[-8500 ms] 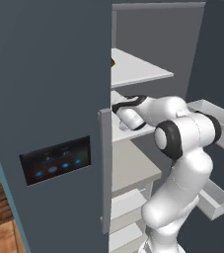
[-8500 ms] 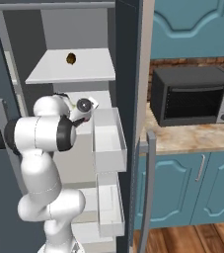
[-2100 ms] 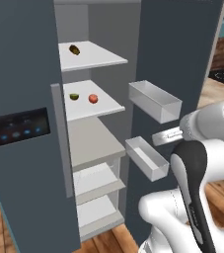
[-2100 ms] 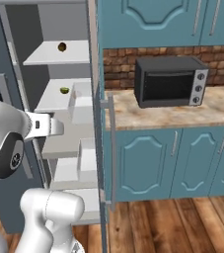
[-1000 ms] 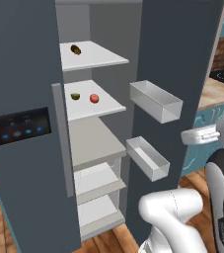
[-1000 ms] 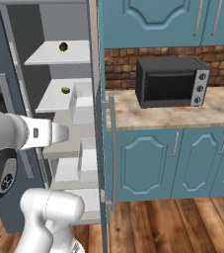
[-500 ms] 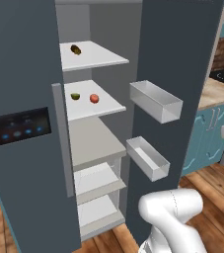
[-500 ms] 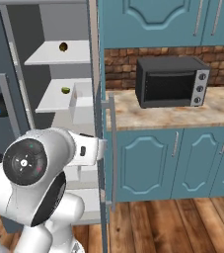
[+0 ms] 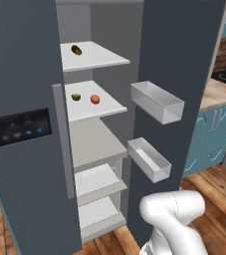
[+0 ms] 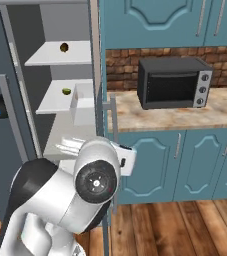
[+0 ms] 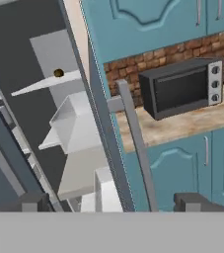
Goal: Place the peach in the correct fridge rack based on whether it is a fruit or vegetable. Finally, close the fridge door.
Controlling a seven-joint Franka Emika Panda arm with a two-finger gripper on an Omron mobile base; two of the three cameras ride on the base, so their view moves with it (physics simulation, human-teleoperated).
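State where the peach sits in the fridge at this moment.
In the left base view, the peach rests on the fridge rack, second white shelf from the top, just right of a small dark-green round item.

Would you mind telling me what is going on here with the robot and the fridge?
The peach lies on the fridge rack, beside a small green item. The fridge door stands wide open. The open, empty gripper faces the door's edge and handle, so closing it looks like the step left.

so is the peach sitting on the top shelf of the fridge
No, the peach lies on the fridge rack second from the top, beside a small green item.
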